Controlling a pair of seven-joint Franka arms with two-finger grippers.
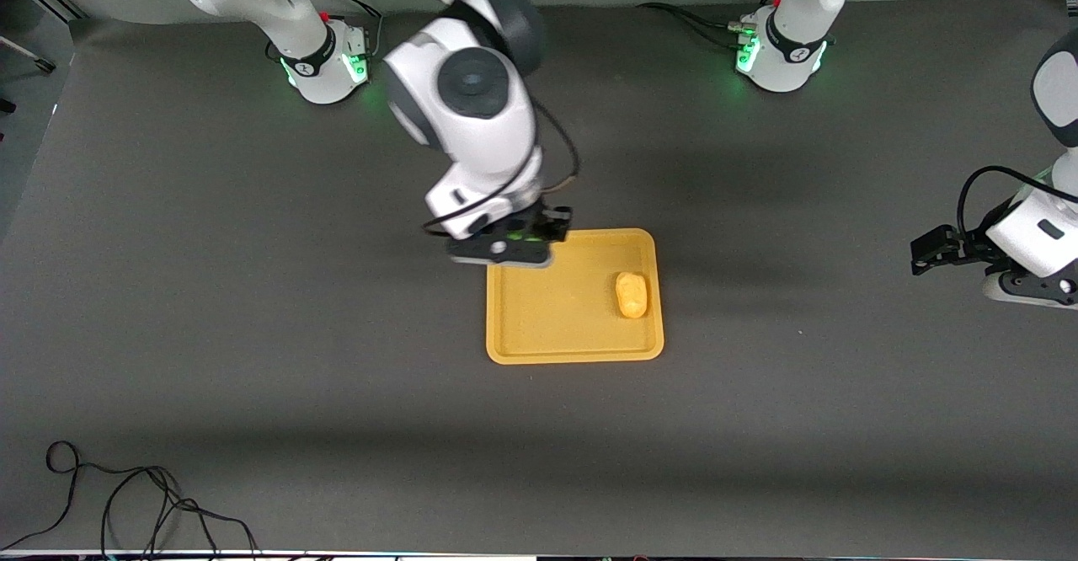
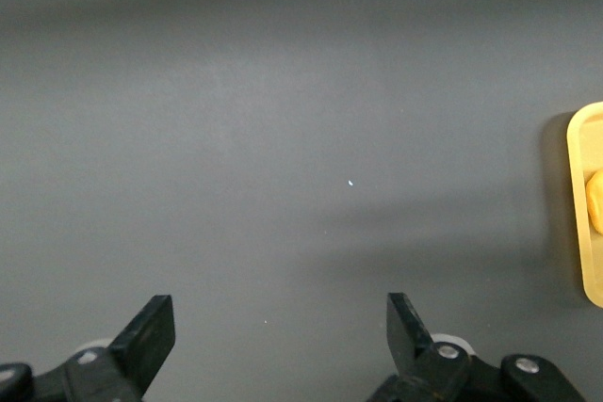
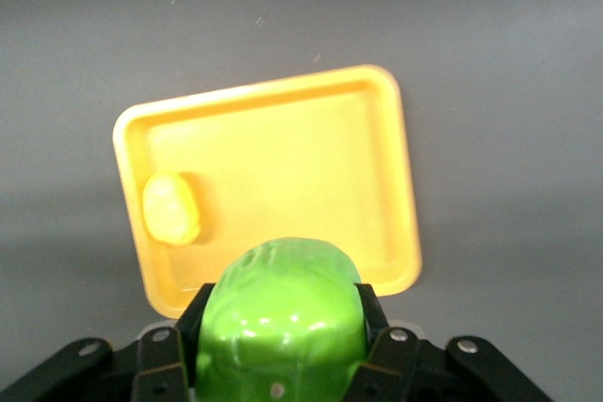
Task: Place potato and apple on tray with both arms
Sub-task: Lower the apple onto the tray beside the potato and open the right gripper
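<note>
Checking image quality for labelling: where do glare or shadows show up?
Right wrist view: small white highlights on the glossy bumpy green apple, gripped over the flat yellow-orange tray. Front view: soft arm shadows on the grey table. Left wrist view: even, dim light.

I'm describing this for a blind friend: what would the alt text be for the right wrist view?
The right gripper holds a bright green apple above a yellow-orange tray on a grey table. A small potato already lies in the tray by its rim.
</note>
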